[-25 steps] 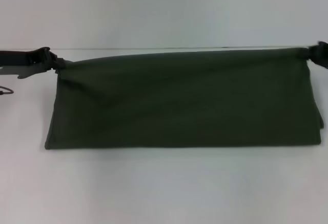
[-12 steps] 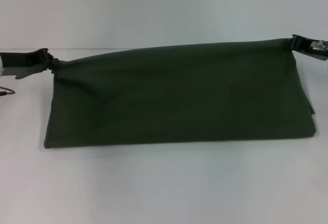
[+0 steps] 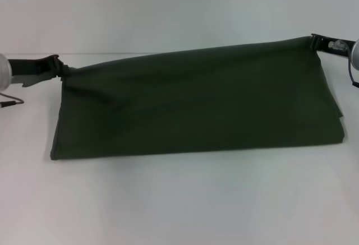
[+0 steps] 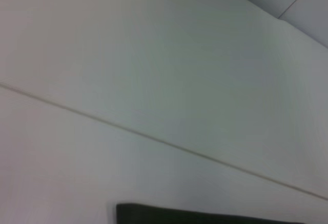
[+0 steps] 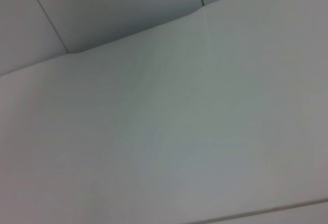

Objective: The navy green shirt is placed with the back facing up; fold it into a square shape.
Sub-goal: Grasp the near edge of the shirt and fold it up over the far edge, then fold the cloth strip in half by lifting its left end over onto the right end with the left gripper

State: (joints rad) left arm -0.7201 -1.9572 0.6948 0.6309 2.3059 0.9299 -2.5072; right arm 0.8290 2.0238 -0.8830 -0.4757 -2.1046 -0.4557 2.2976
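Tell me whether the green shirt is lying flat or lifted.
Partly lifted: the navy green shirt hangs from the left pincer and right pincer, lower edge resting on the table.

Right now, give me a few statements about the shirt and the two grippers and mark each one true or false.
1. The left gripper pinches one upper corner of the shirt. True.
2. The right gripper hangs free, clear of the shirt. False: it grips the shirt's other upper corner.
3. The shirt's held edge is level. False: in the head view it slopes, higher at the right gripper.
4. The shirt's lower edge rests on the table. True.
5. The shirt lies crumpled in a heap. False: it is stretched broad between the two grippers.
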